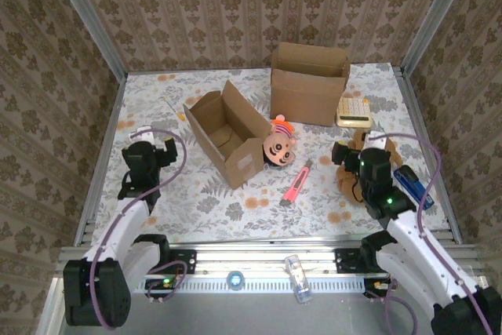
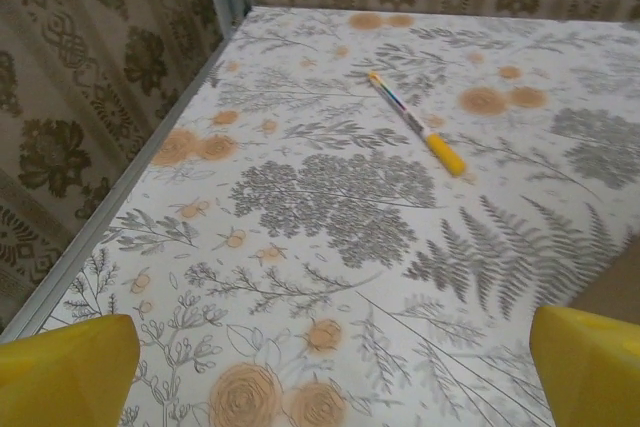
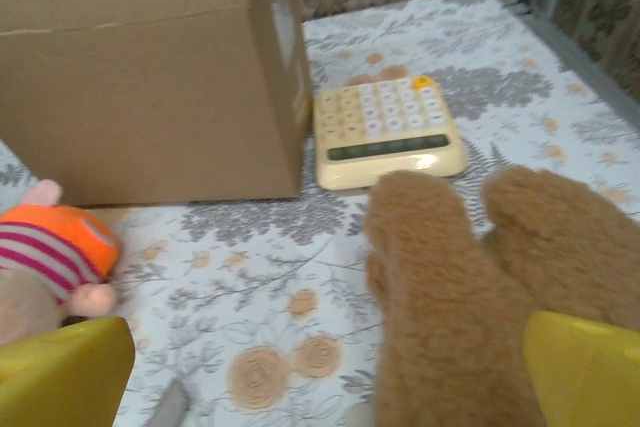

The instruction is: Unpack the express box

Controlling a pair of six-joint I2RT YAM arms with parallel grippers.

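The open box (image 1: pixel 227 137) lies tipped on its side left of the middle of the flowered surface (image 1: pixel 235 202), flaps spread and its inside turned up toward the overhead camera. A doll (image 1: pixel 277 145) in orange striped clothes lies against the box's right side. A second box (image 1: pixel 309 84) stands upright farther back, and a cream calculator (image 1: pixel 354 111) rests just beside its right wall (the right wrist camera shows the keys clearly). A pink box cutter (image 1: pixel 298 183) lies on the surface between the doll and the right arm.

The left pincer (image 1: pixel 147 147) is spread wide and holds nothing. It hangs over bare surface to the left of the open box, well apart from it. Ahead of it a pen (image 2: pixel 415 122) with a yellow end lies alone on the cloth.

The right pincer (image 1: pixel 346 154) is also spread wide, above a brown teddy bear (image 3: pixel 470 287) whose two plush limbs rise between its yellow fingertips (image 3: pixel 585 367). Whether they touch the plush I cannot tell. A blue object (image 1: pixel 412 184) lies to the right of that arm.
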